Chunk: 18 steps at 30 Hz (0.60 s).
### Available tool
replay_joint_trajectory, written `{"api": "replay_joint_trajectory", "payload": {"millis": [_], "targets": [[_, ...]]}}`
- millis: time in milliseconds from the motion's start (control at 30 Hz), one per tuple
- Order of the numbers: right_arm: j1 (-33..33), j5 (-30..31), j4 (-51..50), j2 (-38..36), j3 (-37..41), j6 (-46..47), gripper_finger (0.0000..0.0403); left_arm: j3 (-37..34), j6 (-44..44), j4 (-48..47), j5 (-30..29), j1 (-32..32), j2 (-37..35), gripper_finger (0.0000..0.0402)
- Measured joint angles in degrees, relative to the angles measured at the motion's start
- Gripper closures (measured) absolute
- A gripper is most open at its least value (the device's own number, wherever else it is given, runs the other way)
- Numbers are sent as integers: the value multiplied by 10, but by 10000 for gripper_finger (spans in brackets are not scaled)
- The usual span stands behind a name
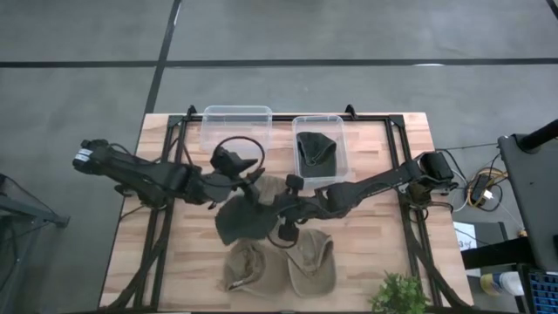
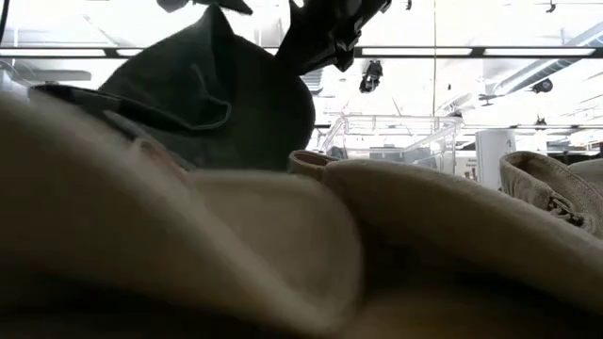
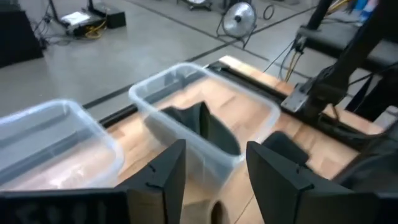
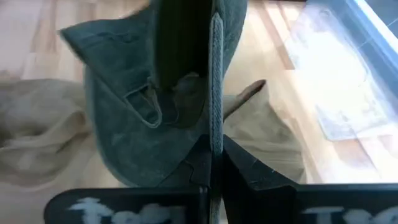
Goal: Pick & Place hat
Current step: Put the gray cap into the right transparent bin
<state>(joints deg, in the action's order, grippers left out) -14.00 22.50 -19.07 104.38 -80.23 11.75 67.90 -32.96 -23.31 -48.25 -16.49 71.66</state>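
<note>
- A dark green hat (image 1: 240, 218) is held off the wooden table (image 1: 384, 244), pinched by its brim between the clenched fingers of the right gripper (image 4: 211, 158), near the middle of the table.
- In the right wrist view, the brim is seen edge-on between the two dark fingers (image 4: 258, 180), with the crown hanging to one side above the tan hats.
- The left gripper (image 3: 214, 171) is seen just beside the dark green hat on the left arm's side; its fingers (image 3: 158, 177) are spread apart and nothing is held between them.
- Two tan hats (image 1: 247, 266) (image 1: 314, 262) are laid side by side at the near edge of the table, below the lifted hat.
- Two clear plastic bins are set at the far edge: the left one (image 1: 235, 126) appears bare inside, and the right one (image 1: 320, 144) holds another dark green hat (image 1: 316, 150).
- A small green plant (image 1: 399, 295) is seen at the near right corner.
</note>
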Motion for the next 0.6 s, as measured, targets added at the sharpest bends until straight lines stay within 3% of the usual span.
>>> {"api": "replay_joint_trajectory", "payload": {"millis": [233,600], "targets": [[9,26,-31,-32,0,-22,394,44,41,-1,3,-15,-3,241],[49,32,-120,-200,9,3,393,36,154,28,-7,-39,-4,241]]}}
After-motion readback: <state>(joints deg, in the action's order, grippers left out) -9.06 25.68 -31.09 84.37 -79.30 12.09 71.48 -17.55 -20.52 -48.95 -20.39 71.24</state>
